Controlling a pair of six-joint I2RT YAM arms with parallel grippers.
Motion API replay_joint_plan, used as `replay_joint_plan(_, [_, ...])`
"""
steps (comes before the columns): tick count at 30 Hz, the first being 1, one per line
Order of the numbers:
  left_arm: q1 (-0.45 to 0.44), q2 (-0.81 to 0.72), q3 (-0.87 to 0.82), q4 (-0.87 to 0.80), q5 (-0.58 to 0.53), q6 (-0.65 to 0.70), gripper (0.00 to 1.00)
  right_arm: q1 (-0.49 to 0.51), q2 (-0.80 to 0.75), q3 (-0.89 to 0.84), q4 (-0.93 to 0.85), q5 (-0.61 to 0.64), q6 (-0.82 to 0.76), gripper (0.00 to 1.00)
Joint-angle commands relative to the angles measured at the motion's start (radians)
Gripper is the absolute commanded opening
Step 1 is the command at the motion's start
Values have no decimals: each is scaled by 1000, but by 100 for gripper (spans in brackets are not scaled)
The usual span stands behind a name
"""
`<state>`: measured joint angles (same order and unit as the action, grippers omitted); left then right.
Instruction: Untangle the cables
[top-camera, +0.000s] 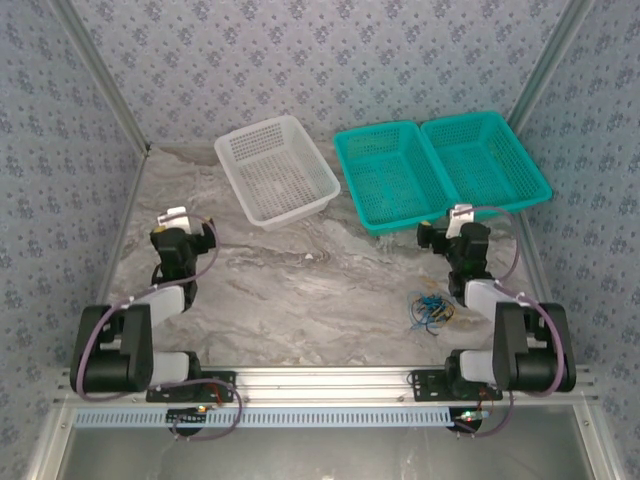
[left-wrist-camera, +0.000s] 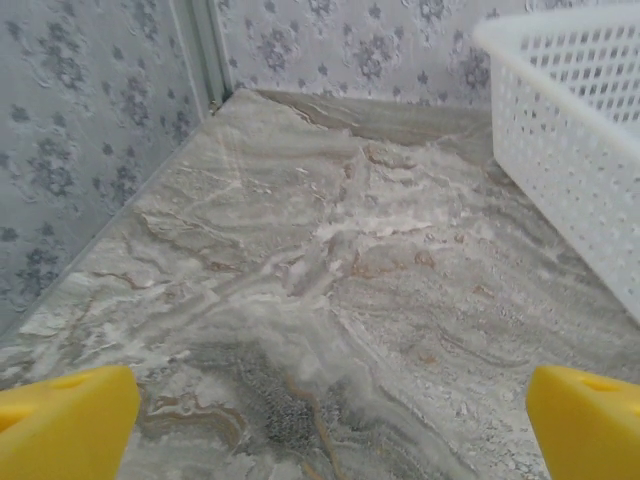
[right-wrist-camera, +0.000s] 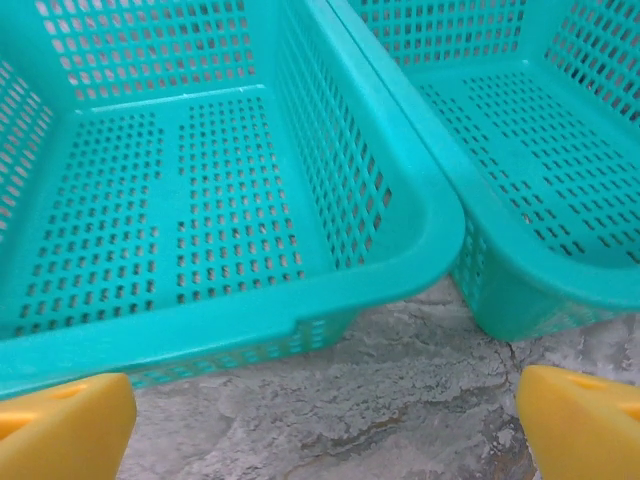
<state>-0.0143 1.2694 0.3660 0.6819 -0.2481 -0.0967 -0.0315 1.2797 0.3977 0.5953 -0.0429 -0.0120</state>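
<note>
Left gripper, right gripper: spread, empty; cables: likely light, limp, snag-prone, so you pinch a loose outer end.

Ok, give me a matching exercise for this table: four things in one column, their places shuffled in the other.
1. white plastic mesh basket
2. left teal plastic mesh basket
3. tangle of thin blue, black and tan cables
4. left hand

A. beside the right arm
B. open above the marble table
C. alone, back middle
D. beside its twin teal basket

Pairs: 1-C, 2-D, 3-A, 4-B
</note>
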Motion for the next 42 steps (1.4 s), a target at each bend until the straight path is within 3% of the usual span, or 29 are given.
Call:
replay_joint_plan(1, [-5,-99,39,-186,-67,-104,99,3,-81,29,-145,-34,40,100])
replay_joint_plan(6, [-20,-197,173,-527,-47,-303,99,23,-177,149,-446,-68,147,100])
replay_joint_plan(10, [-56,-206,239,-657,13,-436,99,52,-191,280,-739,-23,273,100])
replay_joint_plan(14, [-100,-205,236,-625,116,-517,99,98,-185,394,-1029,76,397,100])
replay_joint_plan(19, [-113,-188,217,-618,152,-635,99,137,-175,464,-1321,36,445,100])
replay_joint_plan(22, [-113,-192,125,-463,176,-654,99,164,-174,461,-1440,45,476,100])
replay_joint_plan(24, [-113,-209,78,-409,163,-663,99,196,-172,455,-1511,116,511,100])
replay_joint_plan(29, [-113,-260,42,-398,157,-641,100,233,-181,405,-1577,164,599,100])
replay_joint_plan(33, [-114,-266,65,-415,277,-546,100,240,-183,345,-1536,175,618,100])
replay_joint_plan(36, [-114,-256,121,-522,346,-505,99,240,-158,319,-1494,151,616,100])
replay_joint_plan(42, [-113,-249,147,-603,403,-483,99,245,-86,275,-1434,97,592,99])
